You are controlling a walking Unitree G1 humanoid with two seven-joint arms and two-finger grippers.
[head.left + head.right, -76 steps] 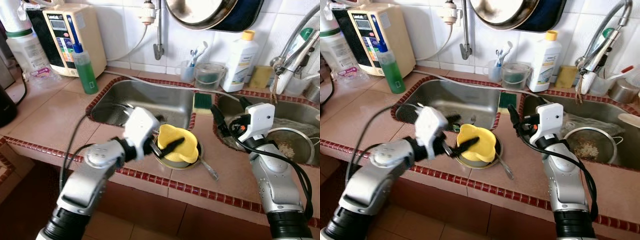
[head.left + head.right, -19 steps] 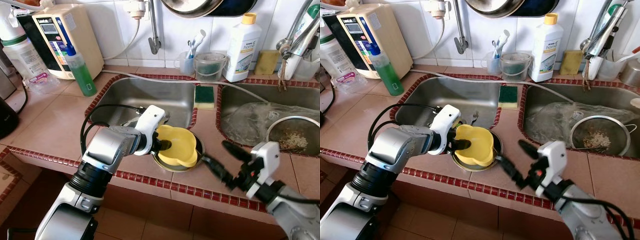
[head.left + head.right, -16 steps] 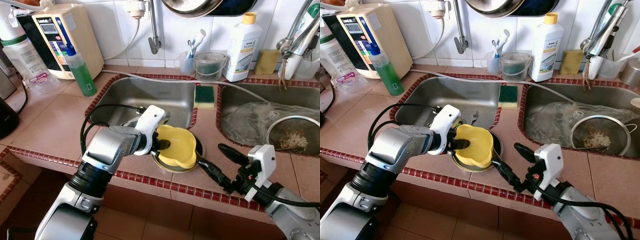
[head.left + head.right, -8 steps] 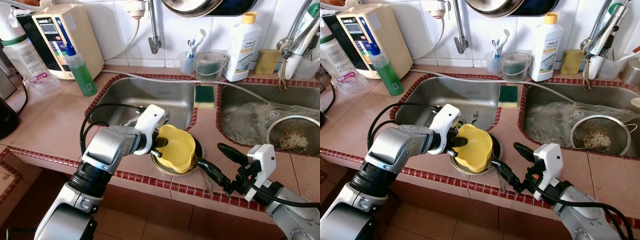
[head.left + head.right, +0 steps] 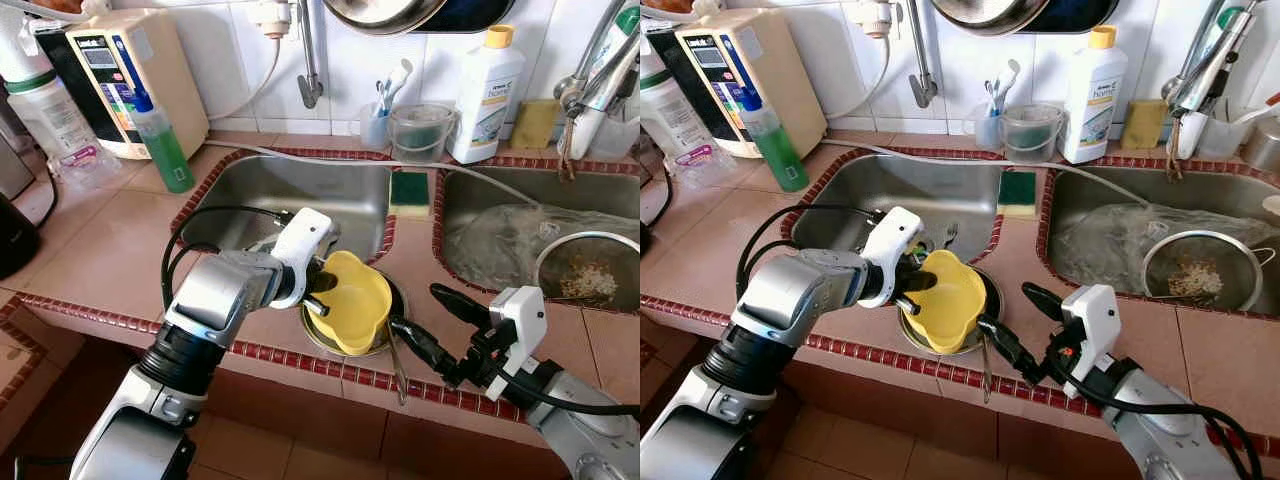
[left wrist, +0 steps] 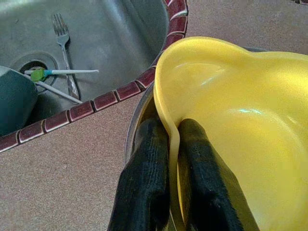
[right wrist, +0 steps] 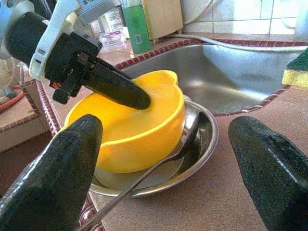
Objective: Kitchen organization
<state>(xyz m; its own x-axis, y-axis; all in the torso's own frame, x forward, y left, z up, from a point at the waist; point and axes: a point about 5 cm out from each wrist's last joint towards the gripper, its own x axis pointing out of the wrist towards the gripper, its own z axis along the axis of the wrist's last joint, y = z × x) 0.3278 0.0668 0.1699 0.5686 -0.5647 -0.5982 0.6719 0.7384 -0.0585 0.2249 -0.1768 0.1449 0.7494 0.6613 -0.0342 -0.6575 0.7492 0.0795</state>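
Left end effector (image 6: 166,144): pinching yellow bowl (image 5: 358,300) rim, bowl tilted in metal dish (image 7: 202,139).
Right end effector (image 5: 1008,325): spread, nearer spoon (image 5: 983,368).
Spoon axis: handle overhanging desk (image 5: 110,240) edge.

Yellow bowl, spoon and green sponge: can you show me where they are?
yellow bowl (image 5: 362,300), left eye view, inside wall.
spoon (image 7: 144,178), right wrist view, handle.
green sponge (image 5: 1016,189), right eye view, top face.

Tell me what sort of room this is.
A home kitchen, most likely: a tiled counter with a double steel sink, a dish soap bottle by the wall, and a yellow bowl in the left gripper.
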